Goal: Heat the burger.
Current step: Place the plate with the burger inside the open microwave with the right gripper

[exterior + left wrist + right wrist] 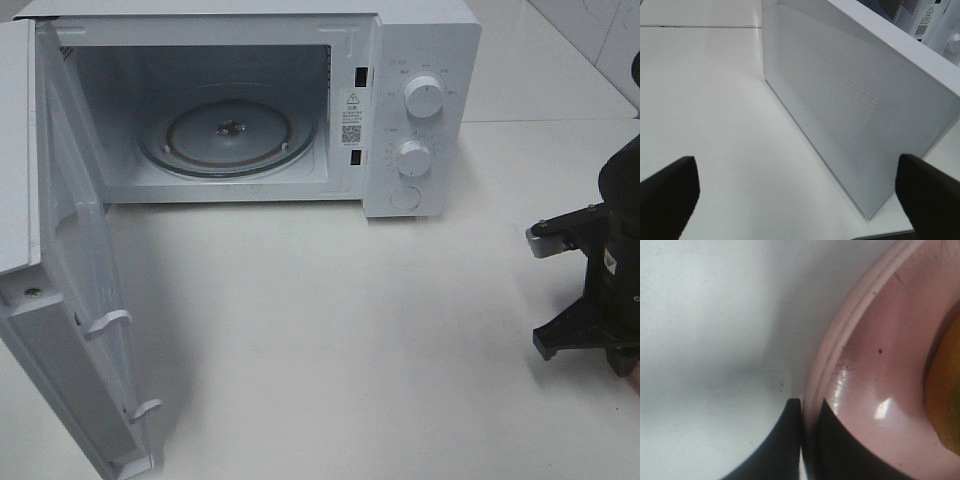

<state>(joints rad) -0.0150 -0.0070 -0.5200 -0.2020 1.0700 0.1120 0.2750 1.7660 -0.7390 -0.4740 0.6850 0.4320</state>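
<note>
Microwave (400,100) at the far edge of the table (350,330). Its door (70,300) is swung fully open toward the table's left edge. Glass turntable (230,135) bare, nothing in the cavity.

Right arm (600,270) low at the table's right edge, well apart from the microwave. In the wrist view the right gripper (807,410) is clenched on the rim of a pink plate (840,355), one finger outside the rim and one inside, with the lip pinched between them. The plate looks to be resting on the table; I can't tell if it has lifted.

Burger (947,390): only a sliver of golden bun shows, sitting on the plate inboard of the gripped rim. In the high view the arm hides it, so it must lie at the table's right edge under the arm.

Left gripper (797,170) released, fingers spread wide and grasping nothing. It hangs over the table's left side, beside the outer face of the open door.

Progress, as judged: early.
- Done: door open, plate gripped.
- Left: lift and carry the plate across the table, set it on the turntable, let go, withdraw, shut the door, turn the dials.

Watch for: a one-sided rim grip may let the plate tilt under a tall burger.
</note>
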